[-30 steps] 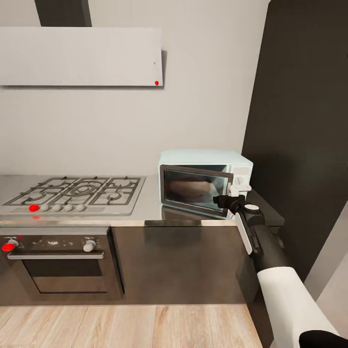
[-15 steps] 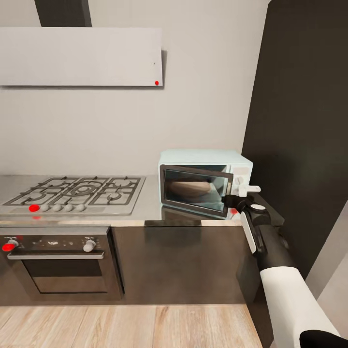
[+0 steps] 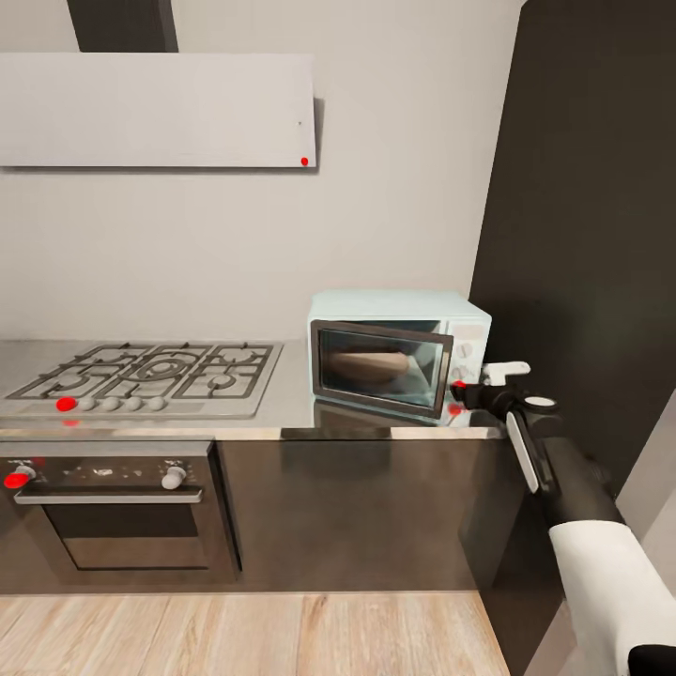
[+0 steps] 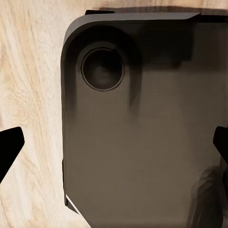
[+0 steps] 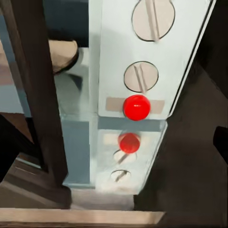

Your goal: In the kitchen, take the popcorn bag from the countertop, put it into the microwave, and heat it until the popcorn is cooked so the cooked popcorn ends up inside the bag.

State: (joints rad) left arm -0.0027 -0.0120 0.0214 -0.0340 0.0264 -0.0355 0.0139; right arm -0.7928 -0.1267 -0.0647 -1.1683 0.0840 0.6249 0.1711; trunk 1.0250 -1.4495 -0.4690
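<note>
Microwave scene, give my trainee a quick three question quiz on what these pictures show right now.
1. True or false: the microwave door is fully shut.
2. Where is the popcorn bag? A) on the hob B) inside the microwave C) on the floor
3. Fill in: the right end effector sits near the microwave's ___ panel.

Key: 1 false, it stands slightly ajar. 2 B. 3 knob.

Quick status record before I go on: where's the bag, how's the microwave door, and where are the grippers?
popcorn bag: inside the microwave, seen through the door glass
microwave: on the countertop, door slightly ajar
red dot: on the knob panel, below two knobs
right gripper: beside the panel, holding nothing; open or shut unclear
left gripper: open, fingertips wide apart
</note>
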